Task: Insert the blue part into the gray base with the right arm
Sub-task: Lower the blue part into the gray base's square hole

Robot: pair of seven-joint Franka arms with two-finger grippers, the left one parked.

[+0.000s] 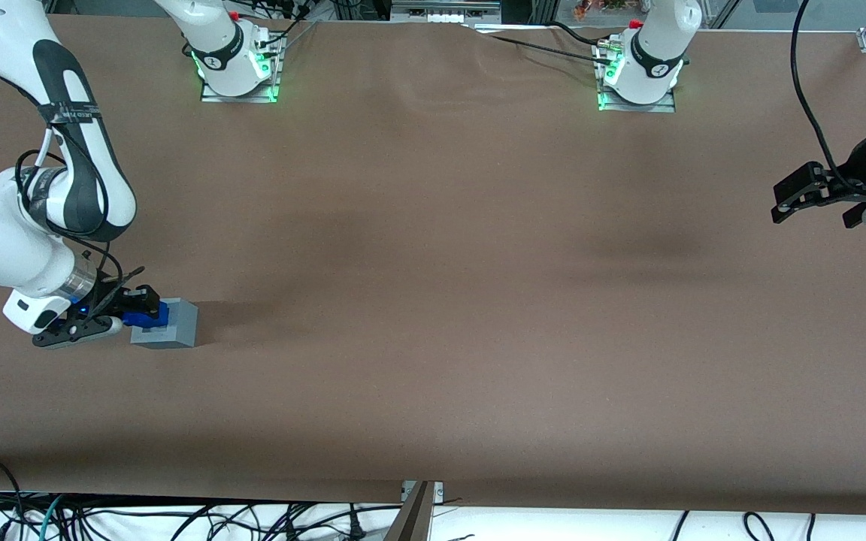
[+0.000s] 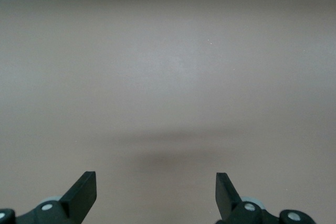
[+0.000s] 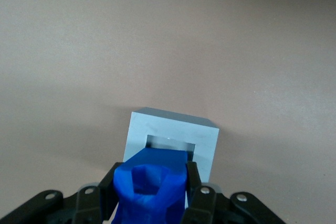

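My right arm's gripper (image 1: 140, 309) is low over the table at the working arm's end, shut on the blue part (image 1: 149, 315). In the right wrist view the blue part (image 3: 152, 184) sits clamped between the two black fingers (image 3: 192, 182), its dimpled face toward the camera and its leading end at the opening of the square recess in the gray base (image 3: 202, 135). From the front, the gray base (image 1: 177, 324) stands on the brown table with the blue part over the edge of its top.
A brown cloth (image 1: 448, 300) covers the whole table. Both arm bases (image 1: 237, 60) stand along the edge farthest from the front camera. Cables (image 1: 140, 518) lie below the edge nearest the camera.
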